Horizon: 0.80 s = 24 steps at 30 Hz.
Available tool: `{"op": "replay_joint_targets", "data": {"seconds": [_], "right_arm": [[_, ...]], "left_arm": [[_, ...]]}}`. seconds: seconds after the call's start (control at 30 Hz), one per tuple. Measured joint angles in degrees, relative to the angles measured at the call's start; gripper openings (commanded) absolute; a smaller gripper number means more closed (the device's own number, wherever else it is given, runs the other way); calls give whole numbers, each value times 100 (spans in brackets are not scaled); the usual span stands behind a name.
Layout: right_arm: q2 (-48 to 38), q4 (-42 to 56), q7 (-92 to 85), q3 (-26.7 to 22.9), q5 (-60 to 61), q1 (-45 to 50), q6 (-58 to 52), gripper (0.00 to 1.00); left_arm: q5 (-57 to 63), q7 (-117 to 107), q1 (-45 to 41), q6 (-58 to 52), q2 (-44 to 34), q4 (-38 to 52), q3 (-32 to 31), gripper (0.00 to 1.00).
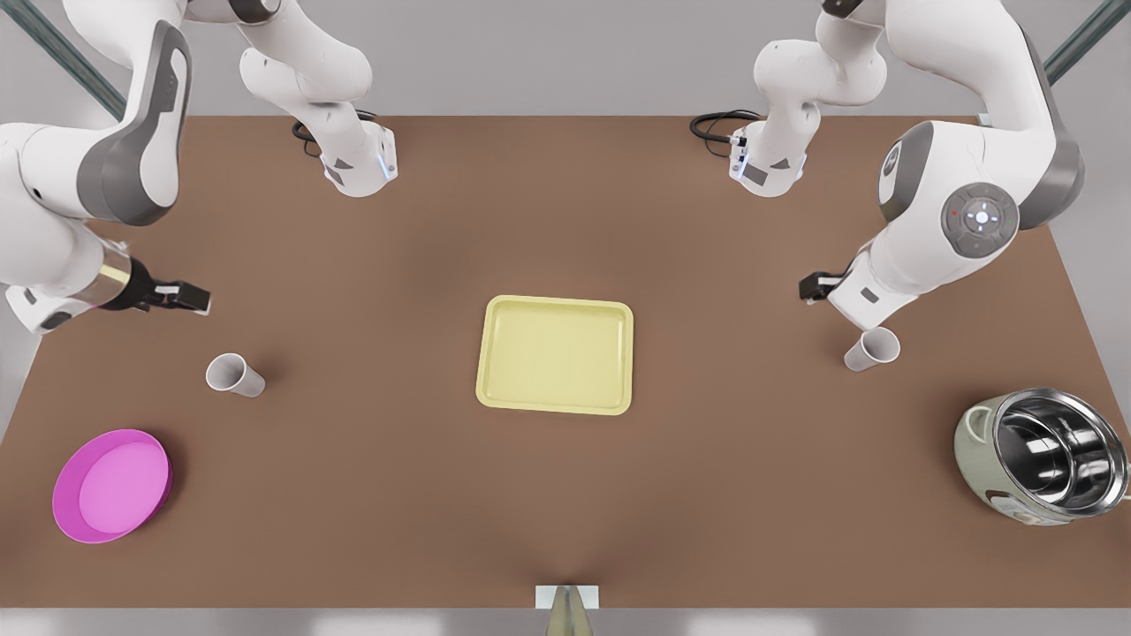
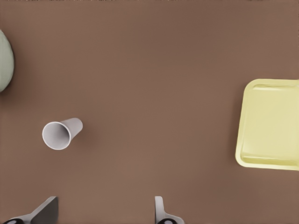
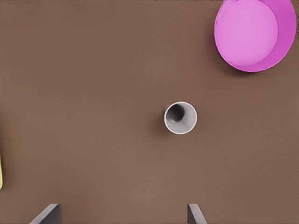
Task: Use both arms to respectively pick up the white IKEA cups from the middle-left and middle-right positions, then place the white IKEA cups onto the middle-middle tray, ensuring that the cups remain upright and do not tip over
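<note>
While both cups stand on the desk (image 1: 565, 495), the right hand (image 1: 181, 296) hangs open near the left cup (image 1: 234, 374). The left hand (image 1: 817, 285) hangs open near the right cup (image 1: 872, 348). The tray (image 1: 556, 354) lies between.

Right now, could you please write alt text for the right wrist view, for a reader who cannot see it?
A small white tapered cup stands upright on a brown table, seen from above beyond the right gripper's open fingers. A pink round bowl sits in one corner.
</note>
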Motion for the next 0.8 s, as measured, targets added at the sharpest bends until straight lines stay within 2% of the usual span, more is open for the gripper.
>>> {"op": "replay_joint_targets", "data": {"seconds": [0.1,0.17,0.27,0.37,0.6,0.8], "right_arm": [[263,4,-20,-7,-24,-37,98,100],[969,354,-37,-8,-47,-224,156,100],[1833,745,-77,-3,-16,-476,321,100],[2341,827,-138,6,114,-781,599,100],[2553,511,-338,24,294,-1156,1124,100],[2641,210,-479,35,389,-1219,1505,100]], "left_arm": [[0,-4,-77,150,-10,-188,159,100],[-4,98,-13,543,217,-643,583,100],[-30,368,806,1486,731,-1298,1074,100],[-315,688,1475,2225,1068,-1618,1245,100],[-623,1503,1654,3562,960,-3144,1754,100],[-1054,2028,1597,4483,1066,-3675,1766,100]]}}
